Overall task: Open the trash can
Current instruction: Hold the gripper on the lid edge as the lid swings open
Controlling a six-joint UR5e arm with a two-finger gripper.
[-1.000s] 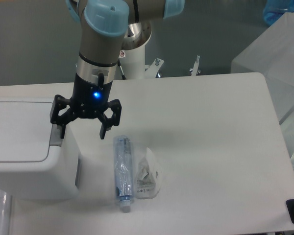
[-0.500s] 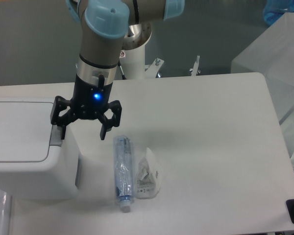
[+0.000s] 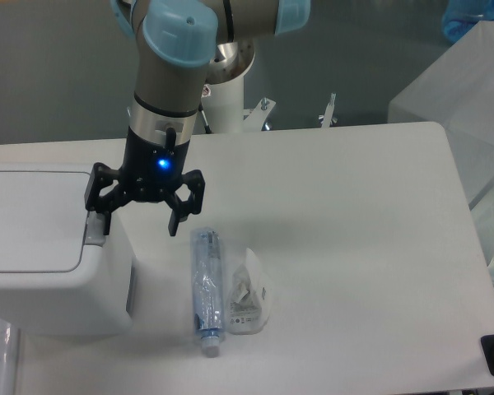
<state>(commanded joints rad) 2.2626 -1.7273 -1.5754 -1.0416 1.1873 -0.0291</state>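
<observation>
Camera: trash can (image 3: 41, 271) lid flat, push-bar edge facing right.

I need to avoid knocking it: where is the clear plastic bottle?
The clear plastic bottle lies on the white table, between the large white trash can and a crumpled clear bag.

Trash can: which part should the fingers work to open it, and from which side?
Go for the grey push bar at the right edge of the lid of the trash can, coming from above. It is the only part distinct from the flat lid, which offers no lip to pinch. The open gripper already has one finger over it.
</observation>
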